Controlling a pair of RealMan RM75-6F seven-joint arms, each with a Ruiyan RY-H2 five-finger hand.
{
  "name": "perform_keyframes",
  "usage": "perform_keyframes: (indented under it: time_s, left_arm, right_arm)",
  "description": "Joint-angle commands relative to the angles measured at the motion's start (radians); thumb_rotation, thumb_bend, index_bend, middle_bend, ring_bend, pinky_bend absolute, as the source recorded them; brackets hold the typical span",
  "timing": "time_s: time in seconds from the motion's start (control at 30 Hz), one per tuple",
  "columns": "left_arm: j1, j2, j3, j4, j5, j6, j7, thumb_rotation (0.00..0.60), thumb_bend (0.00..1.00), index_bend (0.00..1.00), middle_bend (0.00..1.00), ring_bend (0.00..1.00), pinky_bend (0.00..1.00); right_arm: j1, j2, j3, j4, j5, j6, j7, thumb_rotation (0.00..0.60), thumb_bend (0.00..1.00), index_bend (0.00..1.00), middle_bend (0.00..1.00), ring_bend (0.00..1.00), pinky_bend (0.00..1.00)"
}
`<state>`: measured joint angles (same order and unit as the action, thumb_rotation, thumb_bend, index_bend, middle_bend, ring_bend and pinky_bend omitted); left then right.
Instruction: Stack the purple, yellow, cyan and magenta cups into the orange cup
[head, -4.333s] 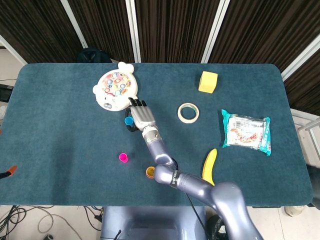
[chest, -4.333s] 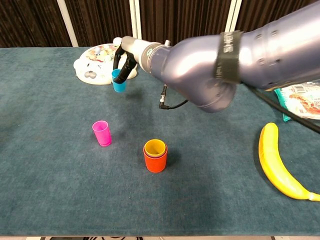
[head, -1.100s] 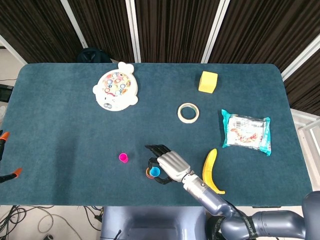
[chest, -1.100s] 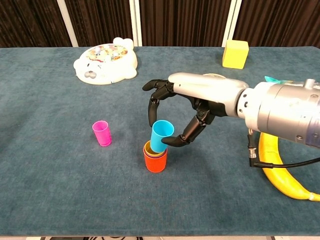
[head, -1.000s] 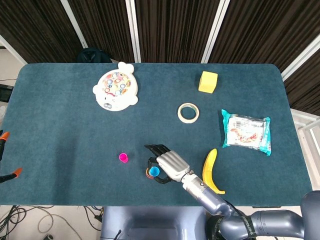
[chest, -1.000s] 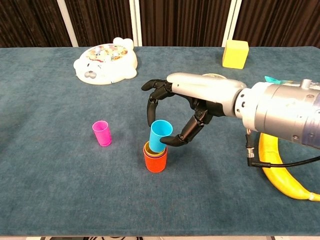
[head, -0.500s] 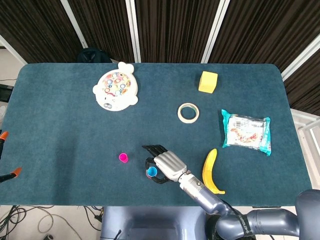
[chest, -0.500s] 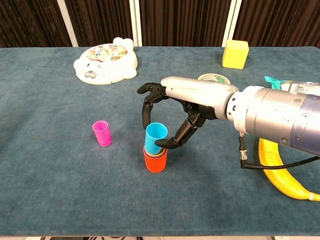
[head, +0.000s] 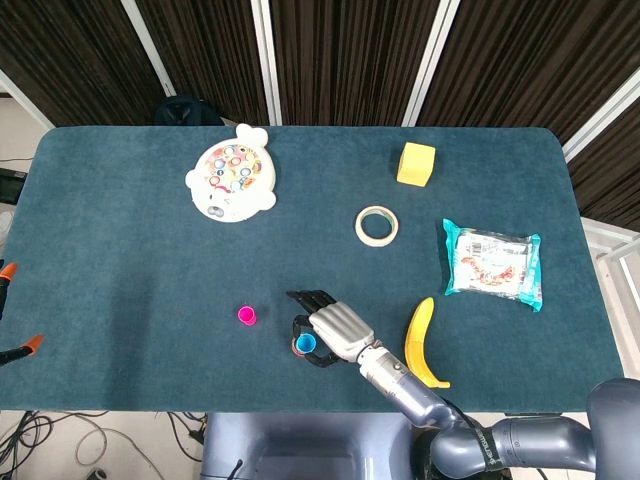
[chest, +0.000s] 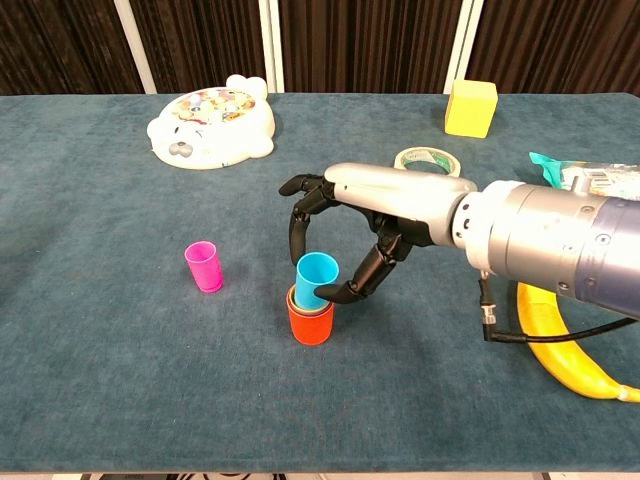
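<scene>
The orange cup (chest: 311, 326) stands near the table's front middle, with a yellow rim showing just inside its lip. The cyan cup (chest: 316, 278) sits upright with its base sunk into the orange cup. My right hand (chest: 352, 228) arches over it from the right and pinches the cyan cup between the thumb and the fingers. In the head view the same right hand (head: 338, 330) covers most of the stack, and only the cyan cup (head: 305, 344) shows at its left. The magenta cup (chest: 204, 266) stands alone to the left. My left hand shows only its fingers at the left edge of the head view.
A banana (chest: 560, 340) lies right of my right arm. A tape roll (chest: 425, 158), a yellow block (chest: 471, 107) and a snack packet (head: 492, 262) lie further back and right. A white toy plate (chest: 212, 125) sits at the back left.
My right hand carried the cyan cup from beside the toy plate to the orange cup. Over the last second it has lowered the cup into the stack.
</scene>
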<state>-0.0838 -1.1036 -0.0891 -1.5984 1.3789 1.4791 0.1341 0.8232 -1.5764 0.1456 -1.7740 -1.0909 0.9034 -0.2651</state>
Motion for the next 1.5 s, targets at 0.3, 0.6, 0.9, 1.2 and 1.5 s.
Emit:
perform_keyframes:
  time_s: [0.3,0.6,0.9,1.2,1.5]
  left_arm:
    - [0.001,0.001,-0.001,0.0,-0.001,0.002,-0.002,0.6,0.0,0.0,0.0,0.0,0.05]
    - [0.0,0.0,-0.001,0.0,-0.001,0.0,-0.002,0.6,0.0,0.0,0.0,0.0,0.05]
    - [0.0,-0.001,0.002,-0.004,0.002,-0.001,0.0,0.6,0.0,0.0,0.0,0.0,0.05]
    - [-0.001,0.002,0.0,-0.001,-0.004,-0.006,-0.007,0.6,0.0,0.0,0.0,0.0,0.05]
    - [-0.002,0.004,-0.003,0.0,-0.007,-0.007,-0.015,0.6,0.0,0.0,0.0,0.0,0.05]
  right_arm:
    - [0.009,-0.012,-0.002,0.02,0.001,0.0,-0.022,0.6,0.41,0.22,0.0,0.04,0.05]
    - [0.019,0.005,0.021,0.004,0.0,-0.001,-0.018,0.6,0.4,0.17,0.0,0.01,0.01]
    - [0.078,-0.038,0.108,0.072,0.092,-0.005,-0.055,0.6,0.38,0.13,0.0,0.01,0.01]
    - [0.178,-0.152,0.157,0.223,0.283,-0.042,-0.13,0.6,0.38,0.13,0.0,0.0,0.01]
    - [0.229,-0.236,0.15,0.302,0.322,-0.045,-0.16,0.6,0.38,0.19,0.0,0.0,0.01]
